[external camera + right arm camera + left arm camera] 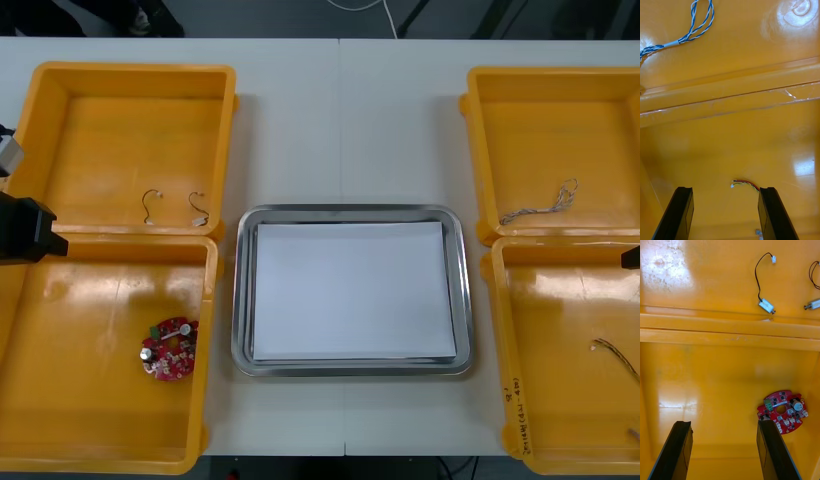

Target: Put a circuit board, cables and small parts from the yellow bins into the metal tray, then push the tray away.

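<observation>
Circuit board: round, red, tiny components.

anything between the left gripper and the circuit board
Nothing visible. The open left gripper hangs over the near left bin; the circuit board lies uncovered on its floor beside one fingertip. The right gripper hangs over the near right bin.

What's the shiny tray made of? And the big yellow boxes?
The tray looks like metal: its rim is silvery and shiny. Its white inside looks matte, maybe paper. The yellow bins look like glossy plastic: light glares off their floors, and their corners are rounded.
</observation>
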Controlling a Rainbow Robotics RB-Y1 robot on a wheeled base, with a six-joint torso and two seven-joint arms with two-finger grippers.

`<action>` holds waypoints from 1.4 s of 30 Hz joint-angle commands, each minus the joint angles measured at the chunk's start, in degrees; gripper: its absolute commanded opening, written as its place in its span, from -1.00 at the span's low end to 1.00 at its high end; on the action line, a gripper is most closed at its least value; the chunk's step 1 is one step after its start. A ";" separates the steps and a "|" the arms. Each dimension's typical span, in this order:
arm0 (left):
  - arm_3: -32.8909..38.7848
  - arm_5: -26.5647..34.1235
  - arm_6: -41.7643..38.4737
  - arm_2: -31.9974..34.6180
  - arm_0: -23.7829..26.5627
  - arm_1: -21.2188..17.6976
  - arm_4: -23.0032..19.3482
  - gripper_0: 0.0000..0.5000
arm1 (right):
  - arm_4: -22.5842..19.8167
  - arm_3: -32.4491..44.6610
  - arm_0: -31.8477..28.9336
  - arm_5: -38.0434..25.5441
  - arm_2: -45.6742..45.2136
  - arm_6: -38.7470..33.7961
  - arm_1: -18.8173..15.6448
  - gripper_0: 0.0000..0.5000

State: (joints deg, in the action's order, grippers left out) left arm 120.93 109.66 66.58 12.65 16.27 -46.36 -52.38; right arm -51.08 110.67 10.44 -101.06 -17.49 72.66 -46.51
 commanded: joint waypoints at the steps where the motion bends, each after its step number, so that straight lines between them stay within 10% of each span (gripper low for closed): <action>1: 1.68 0.34 4.52 1.76 -0.71 -2.51 -0.44 1.00 | -0.42 0.60 -0.07 0.42 -1.76 2.75 -2.80 1.00; 42: 0.63 0.34 4.52 0.53 -3.17 0.04 -0.44 1.00 | -0.42 0.60 -0.07 0.42 -1.76 2.75 -2.80 1.00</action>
State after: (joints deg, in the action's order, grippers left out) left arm 120.91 109.67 66.58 12.60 15.87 -46.24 -52.40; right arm -51.08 110.67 10.44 -101.05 -17.49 72.66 -46.51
